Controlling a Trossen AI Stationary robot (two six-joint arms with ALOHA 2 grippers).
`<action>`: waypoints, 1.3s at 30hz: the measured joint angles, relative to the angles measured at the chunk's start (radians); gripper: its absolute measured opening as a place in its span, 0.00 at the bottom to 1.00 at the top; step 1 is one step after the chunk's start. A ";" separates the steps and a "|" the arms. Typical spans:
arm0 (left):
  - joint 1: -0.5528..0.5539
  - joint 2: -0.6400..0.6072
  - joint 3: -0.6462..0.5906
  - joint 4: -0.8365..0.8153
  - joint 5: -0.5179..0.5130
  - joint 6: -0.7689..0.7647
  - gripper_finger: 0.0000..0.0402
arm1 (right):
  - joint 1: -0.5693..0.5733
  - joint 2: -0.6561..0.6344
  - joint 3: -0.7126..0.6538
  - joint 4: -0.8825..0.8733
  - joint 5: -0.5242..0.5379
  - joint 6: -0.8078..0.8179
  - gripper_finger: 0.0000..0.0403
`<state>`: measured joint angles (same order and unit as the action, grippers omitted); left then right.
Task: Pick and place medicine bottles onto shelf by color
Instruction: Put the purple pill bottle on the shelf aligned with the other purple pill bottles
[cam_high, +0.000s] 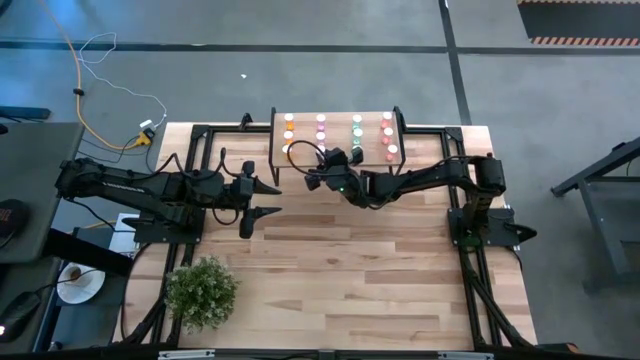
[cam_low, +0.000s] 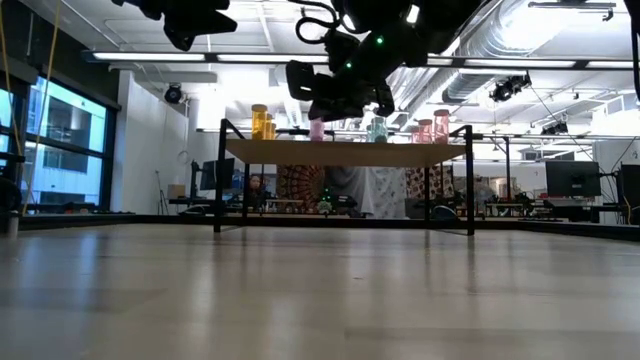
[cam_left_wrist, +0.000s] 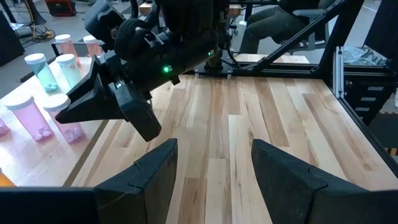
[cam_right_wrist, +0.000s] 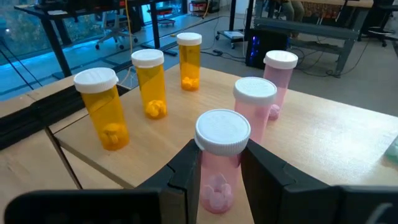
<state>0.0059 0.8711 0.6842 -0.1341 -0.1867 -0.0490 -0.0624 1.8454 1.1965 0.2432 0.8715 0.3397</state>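
High view: right tool (cam_high: 318, 168) at shelf (cam_high: 338, 117) front edge; left tool (cam_high: 270, 200) apart over bare tabletop (cam_high: 350, 270).

Low view: probably just above the shelf.

Right wrist view: clamped on pink bottle (cam_right_wrist: 219, 163), orange bottles (cam_right_wrist: 149, 82) beside.

Left wrist view: spread wide, empty.

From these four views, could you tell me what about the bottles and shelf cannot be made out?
- Pink bottle base: right wrist view, visible between the right gripper fingers, but shelf contact is unclear.
- Front-row bottles: high view, right arm covers part of them.
- Teal bottles: right wrist view, cut off at the edge.
- Left gripper is open and empty.
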 joint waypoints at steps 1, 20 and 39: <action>0.000 0.000 0.000 0.000 0.000 0.000 0.49 | 0.000 0.000 0.000 -0.001 0.000 0.000 0.22; 0.000 0.000 0.000 0.000 0.000 0.000 0.49 | 0.000 0.000 0.000 -0.003 0.003 0.001 0.22; 0.000 0.000 0.000 0.000 0.000 0.000 0.49 | 0.002 0.001 0.000 0.008 0.010 -0.002 0.22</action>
<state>0.0059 0.8711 0.6842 -0.1345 -0.1865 -0.0490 -0.0601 1.8465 1.1961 0.2512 0.8814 0.3378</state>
